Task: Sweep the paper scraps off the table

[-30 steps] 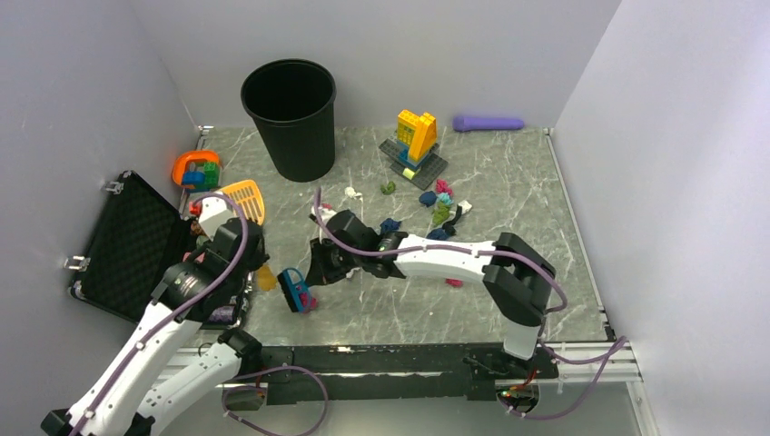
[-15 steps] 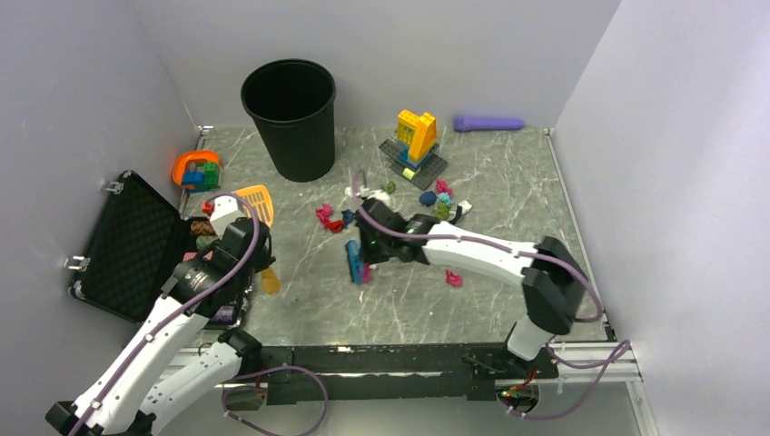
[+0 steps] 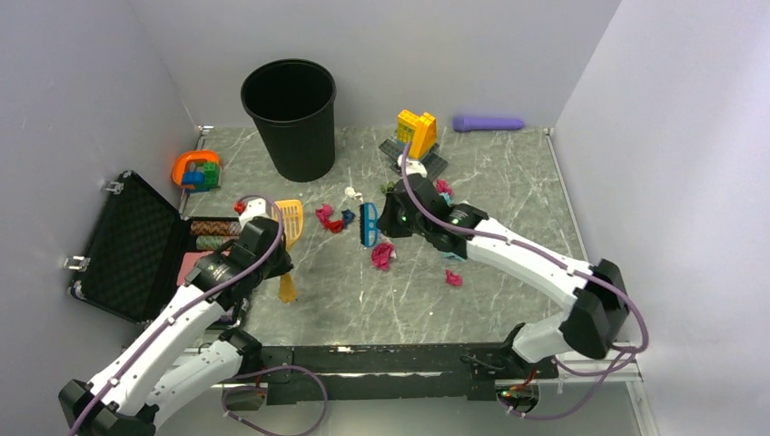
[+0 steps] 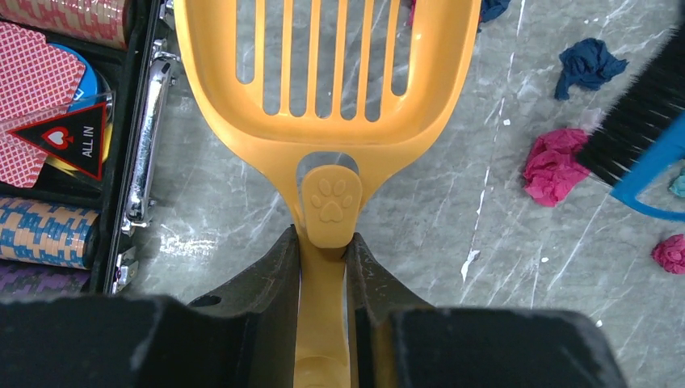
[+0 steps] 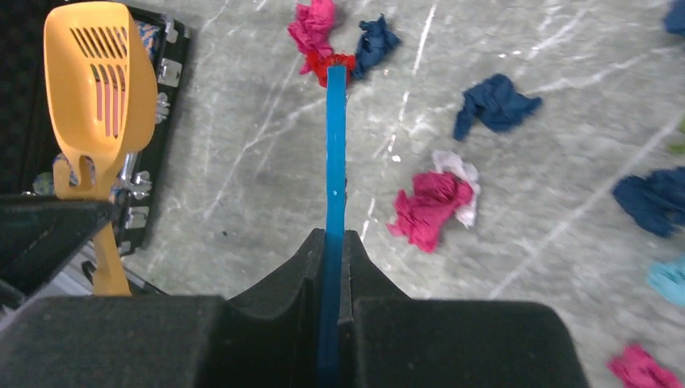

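Paper scraps lie scattered on the table (image 3: 508, 209). A magenta wad (image 3: 382, 255) (image 5: 432, 206) sits mid-table, and magenta, red and navy wads (image 3: 330, 217) (image 5: 313, 24) lie left of it. A cluster (image 3: 442, 193) is farther back and a pink wad (image 3: 452, 278) nearer. My right gripper (image 3: 392, 218) (image 5: 329, 234) is shut on a blue brush (image 3: 368, 223) (image 5: 334, 145), whose tip is by the red wad (image 5: 327, 63). My left gripper (image 3: 272, 259) (image 4: 323, 238) is shut on the handle of the orange slotted scoop (image 3: 291, 214) (image 4: 327, 73), left of the brush.
A black bin (image 3: 289, 118) stands at the back left. An open black case (image 3: 127, 245) with chips and cards (image 4: 48, 81) lies at the left edge. A yellow-and-blue brick build (image 3: 416, 134), a purple cylinder (image 3: 488, 122) and an orange holder with bricks (image 3: 196, 171) sit along the back.
My right arm has carried the brush from the near left to the middle of the table, farther back. Magenta wads now lie mid-table. The left arm shifted the scoop to the right.
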